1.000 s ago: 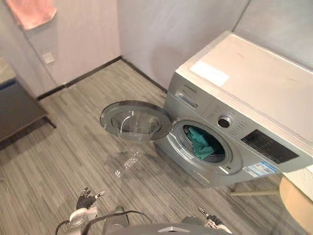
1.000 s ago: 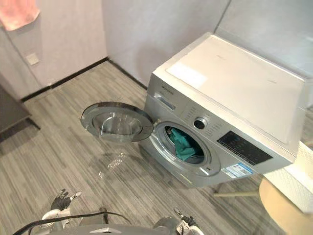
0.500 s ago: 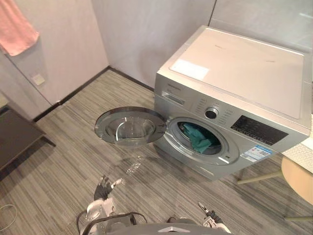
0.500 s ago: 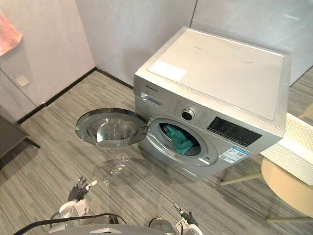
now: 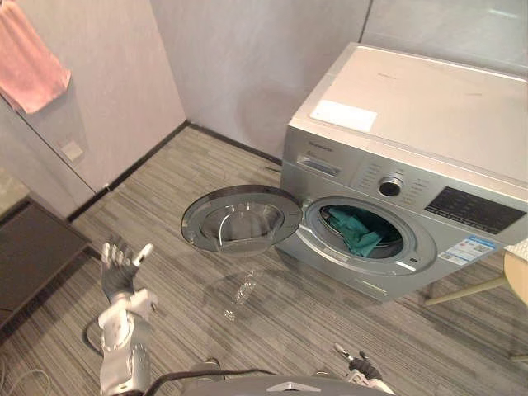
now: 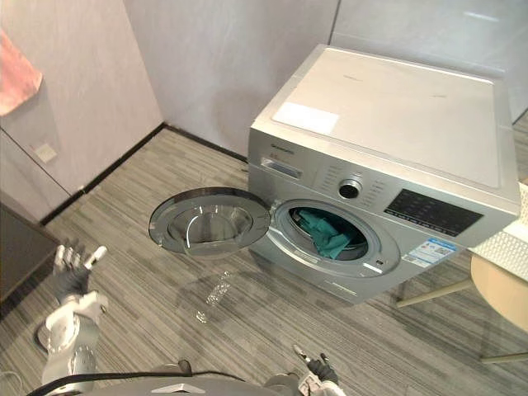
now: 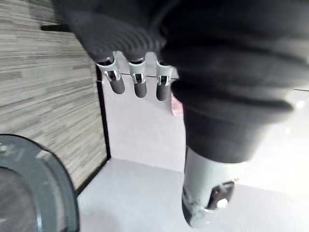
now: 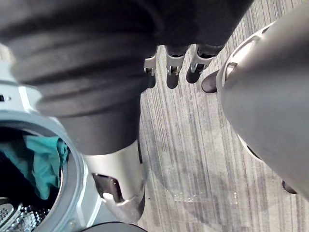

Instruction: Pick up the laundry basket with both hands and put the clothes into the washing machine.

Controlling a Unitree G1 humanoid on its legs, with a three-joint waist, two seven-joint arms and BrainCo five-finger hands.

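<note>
— Listing is requested. Item 1, the washing machine?
— Washing machine (image 5: 412,157): silver, front-loading, set in a corner on a grey striped floor (image 5: 206,157). Its round door (image 5: 239,221) is swung wide open to the robot's left of the drum opening.
— Item 2, the clothes?
— Teal clothes (image 5: 359,233) are seen inside the drum, bunched just behind the opening.
— Item 3, the laundry basket?
— A white latticed item (image 6: 507,246) is cut off at the robot's right, resting on a round wooden table (image 6: 499,290). Whether it is the basket cannot be told.
— Items 4 and 5, the hands?
— Left hand (image 5: 118,268): held upright at the robot's left, well apart from the door. Its fingers (image 7: 140,86) are straight and side by side, the thumb out, and nothing is held. Right hand (image 5: 360,365): low, close to the robot's body. Its fingers (image 8: 173,72) are straight and side by side above the floor, and nothing is held.
— Remaining entries?
— 1 pink towel (image 5: 29,58) is hung on the left wall. 1 dark low cabinet (image 5: 33,247) is placed below it. 1 white label (image 5: 348,115) is fixed on the machine's top.
</note>
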